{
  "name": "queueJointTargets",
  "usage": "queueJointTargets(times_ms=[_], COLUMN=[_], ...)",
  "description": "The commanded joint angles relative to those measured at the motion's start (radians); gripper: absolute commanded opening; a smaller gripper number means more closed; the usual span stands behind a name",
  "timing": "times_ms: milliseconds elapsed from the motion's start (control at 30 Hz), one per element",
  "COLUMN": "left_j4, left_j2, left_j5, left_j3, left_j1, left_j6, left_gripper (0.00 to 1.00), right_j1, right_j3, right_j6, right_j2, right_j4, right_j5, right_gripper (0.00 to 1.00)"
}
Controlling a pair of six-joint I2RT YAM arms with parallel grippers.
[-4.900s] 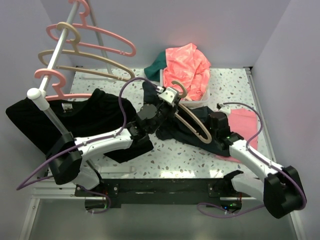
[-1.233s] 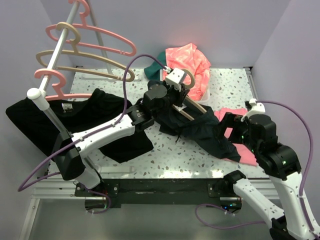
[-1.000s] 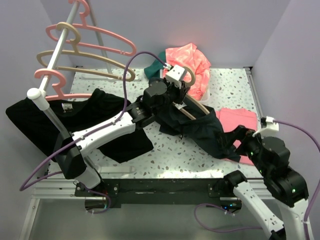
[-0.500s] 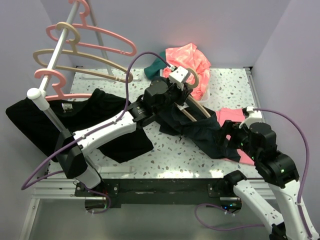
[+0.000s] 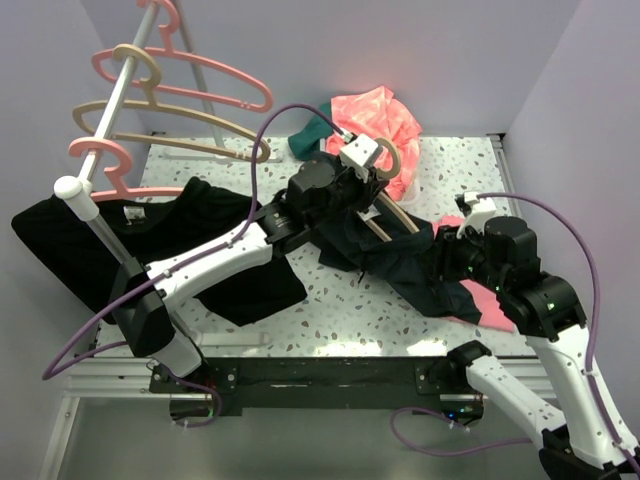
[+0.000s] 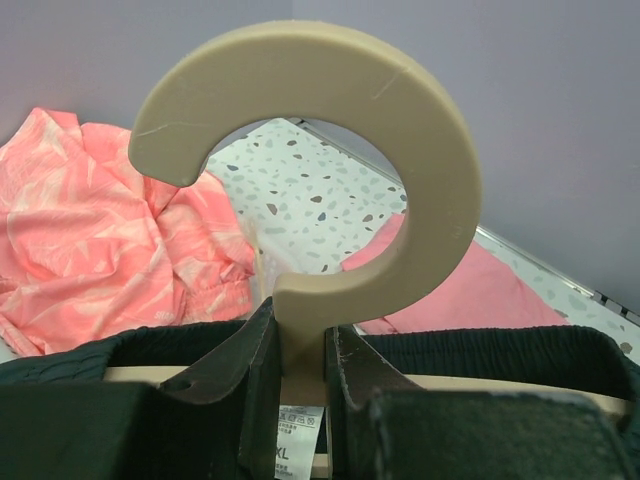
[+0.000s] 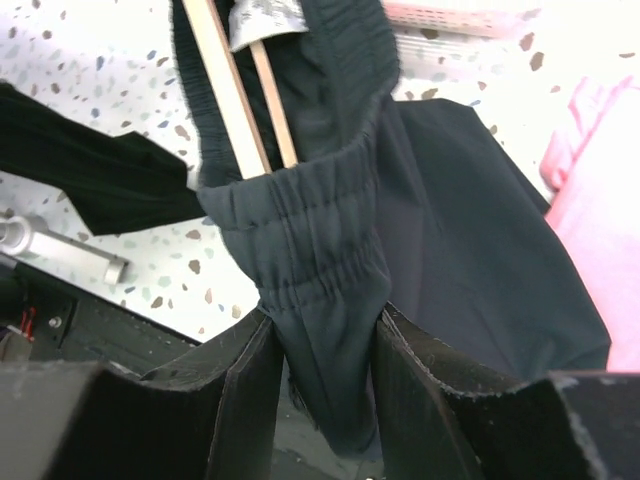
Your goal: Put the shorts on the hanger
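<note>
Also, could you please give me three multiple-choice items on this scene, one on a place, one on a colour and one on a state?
1. Where does the left hand grip the hanger?
A. just below the hook
B. at a shoulder tip
C. on the lower bar

2. What colour is that hanger?
A. pink
B. white
C. beige

3. What is the right hand doing?
A. hanging open over the table
B. closing on the shorts
C. shut on a pink cloth

Answers: 1 A, it clamps the neck right under the hook; 2 C, the hook shows beige in the left wrist view; 3 B, their gathered waist is between its closing fingers.
</note>
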Motion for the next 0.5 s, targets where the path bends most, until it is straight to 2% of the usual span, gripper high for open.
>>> queueJointTargets(times_ms=[0,167,267,367,400,467], left_j4=[0.092,0.09,0.083,0.073,0.07,0.06], left_j2=[-0.048,-0.053,-0.05,-0.045,-0.044,-0.04], left_j5=[0.034,0.018,0.021,0.015,0.007,-0.001], left_j3=[0.008,0.021,0.04,0.058,0.067,0.077], left_j1=[-0.032,-0.048,-0.051,-0.054,-0.052,-0.052], left_j6=[-0.008,-0.017,-0.023,-0.035,-0.038,-0.046], left_gripper=[0.0,0.0,0.0,0.0,0.0,0.0], right_j1=[-0.001,-0.001,0.0,0.0,0.0,0.0], right_j3=[0.002,-0.031,-0.048,-0.053,-0.047,-0.031], right_j6=[-0.029,-0.039,-0.06,-0.078,-0.077,-0.075], right_j2=[0.011,0.004,0.005,0.008,0.007,-0.002], right_j4=[0.112,0.147,0.149,0.144,0.145,0.139], right_j5=[-0.051,-0.041,-0.05,-0.054,-0.046,-0.015], right_gripper=[0.39,0.36,0.3,0.11,0.0,0.0])
